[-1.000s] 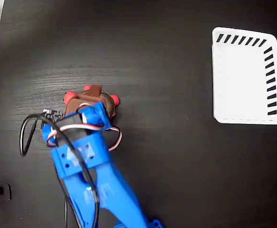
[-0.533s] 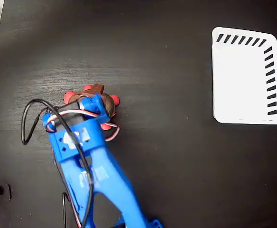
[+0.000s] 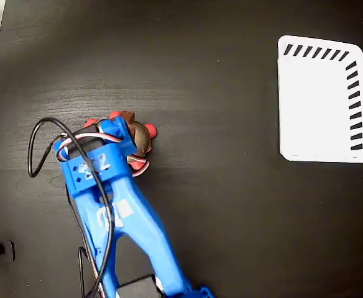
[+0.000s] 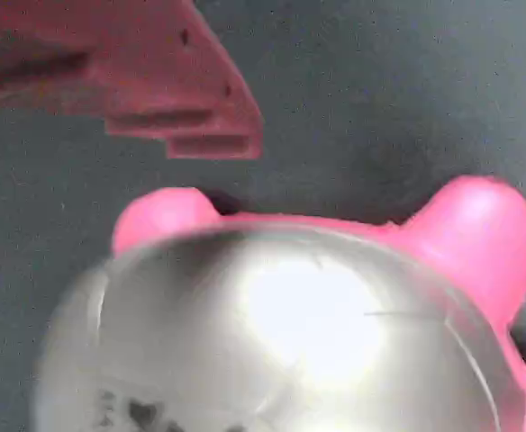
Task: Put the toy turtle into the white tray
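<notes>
One small toy turtle with a shiny gold-tan shell and red feet sits near the black tabletop's left edge, mostly hidden under my blue arm's gripper; I can't tell its heading or the jaws' state. The white rectangular plastic tray lies well apart, by the right edge.

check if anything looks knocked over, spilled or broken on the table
Nothing stands out. The small gold-shelled toy turtle with red feet sits upright on the black table under the blue arm's tool; the white rectangular plastic tray lies flat and empty.
</notes>
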`<state>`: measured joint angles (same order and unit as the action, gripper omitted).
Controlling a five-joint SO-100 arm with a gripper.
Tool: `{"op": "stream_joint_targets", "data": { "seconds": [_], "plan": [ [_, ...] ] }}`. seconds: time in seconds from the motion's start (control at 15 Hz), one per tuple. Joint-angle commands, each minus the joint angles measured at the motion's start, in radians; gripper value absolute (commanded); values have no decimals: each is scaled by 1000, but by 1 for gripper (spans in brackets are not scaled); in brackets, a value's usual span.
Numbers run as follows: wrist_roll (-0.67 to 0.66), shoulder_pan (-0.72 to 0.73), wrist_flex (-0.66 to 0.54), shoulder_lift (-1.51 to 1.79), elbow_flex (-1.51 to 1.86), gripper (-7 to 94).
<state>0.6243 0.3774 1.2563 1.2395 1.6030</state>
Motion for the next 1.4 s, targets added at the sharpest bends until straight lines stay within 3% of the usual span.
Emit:
{"op": "stream_joint_targets", "data": {
  "seconds": [0.0,0.27,0.67,0.93,1.33],
  "plan": [
    [12,11,-5,5,-64,61],
    [20,3,21,-49,-120,60],
    [41,6,18,-48,-115,0],
    [29,6,32,-12,-98,0],
    [-155,-143,184,368,-61,-1]
  ]
}}
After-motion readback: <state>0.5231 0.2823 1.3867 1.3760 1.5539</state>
